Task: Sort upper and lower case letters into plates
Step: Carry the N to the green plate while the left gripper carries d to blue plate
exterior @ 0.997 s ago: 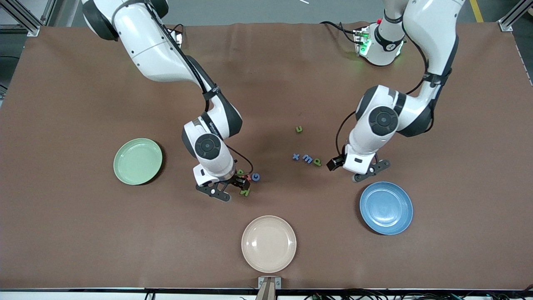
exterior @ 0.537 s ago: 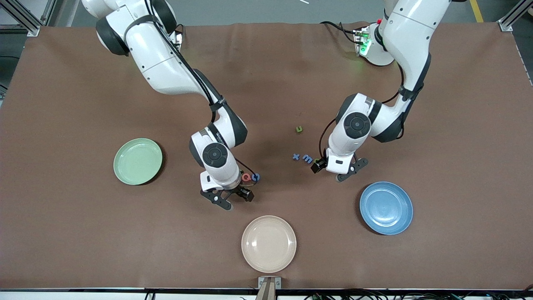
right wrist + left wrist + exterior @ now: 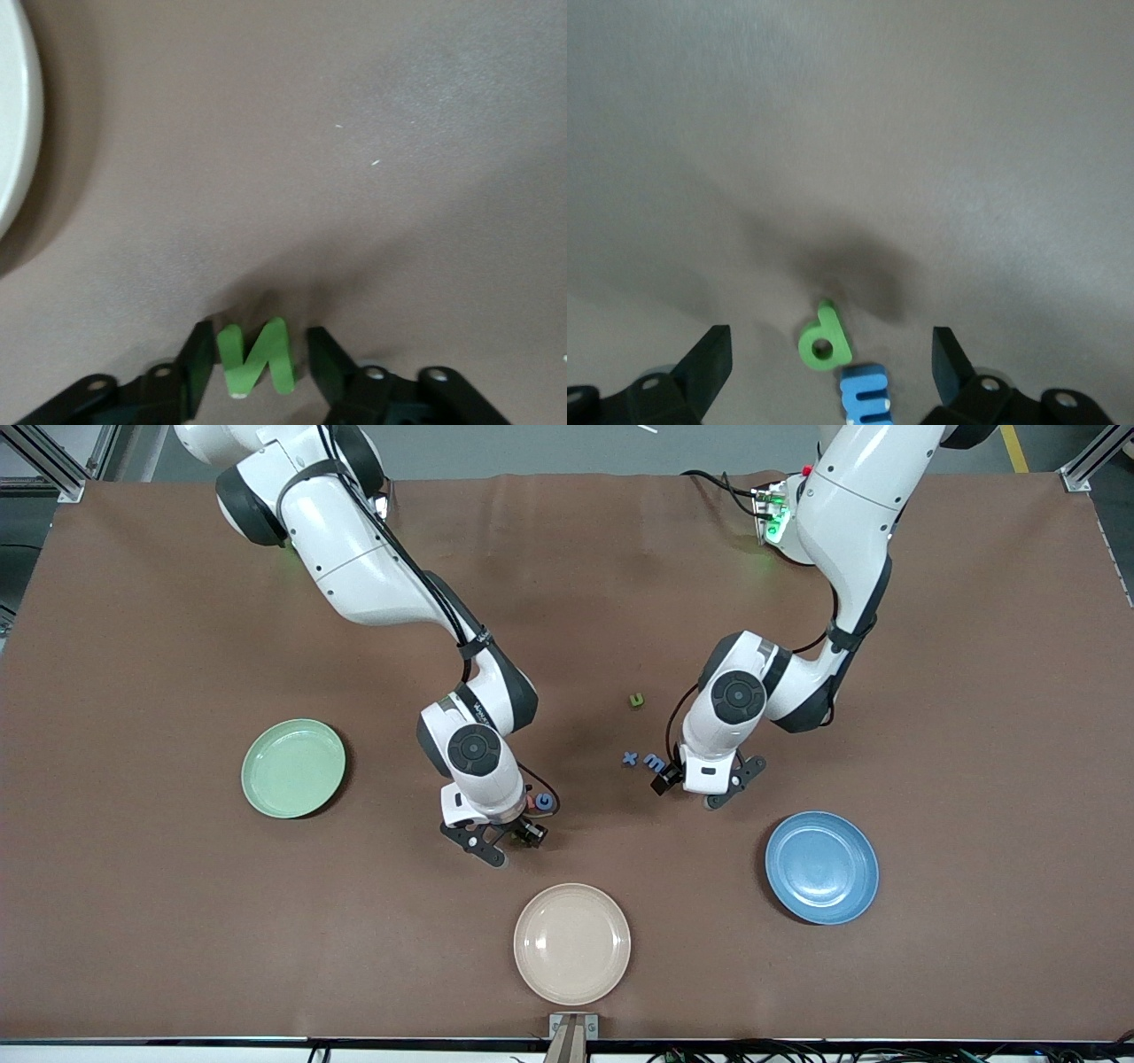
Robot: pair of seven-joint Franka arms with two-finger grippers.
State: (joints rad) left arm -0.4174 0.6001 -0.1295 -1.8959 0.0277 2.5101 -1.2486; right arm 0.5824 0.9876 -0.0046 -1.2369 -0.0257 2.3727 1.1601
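The right pincer (image 3: 260, 359) is down at the counter (image 3: 133, 886), its two fingers (image 3: 199, 354) spread a little to either side of a green letter N (image 3: 257, 356); whether they press on the letter cannot be told. In the front view this pincer (image 3: 505, 834) sits at about twelve o'clock from the beige plate (image 3: 572, 942), and a blue letter G (image 3: 544, 802) lies on the counter just beside it at about one o'clock. The rim of a pale plate (image 3: 19, 133) shows at the edge of the right wrist view.

The left pincer (image 3: 828, 363) hangs low over the counter with its fingers (image 3: 709, 359) wide apart. Between them lie a green letter p (image 3: 823, 338) and, touching it, a blue letter m (image 3: 865, 397). In the front view the left pincer (image 3: 695, 786) is at about ten o'clock from the blue plate (image 3: 822, 867), with the m (image 3: 655, 762) and a blue letter x (image 3: 630, 759) just beside it at about nine o'clock. A small green letter u (image 3: 635, 701) lies alone, farther from the camera than those two.

The green plate (image 3: 293, 768) lies toward the right arm's end, the blue plate toward the left arm's end, and the beige plate nearest the camera between them. No letters lie in any of the three.
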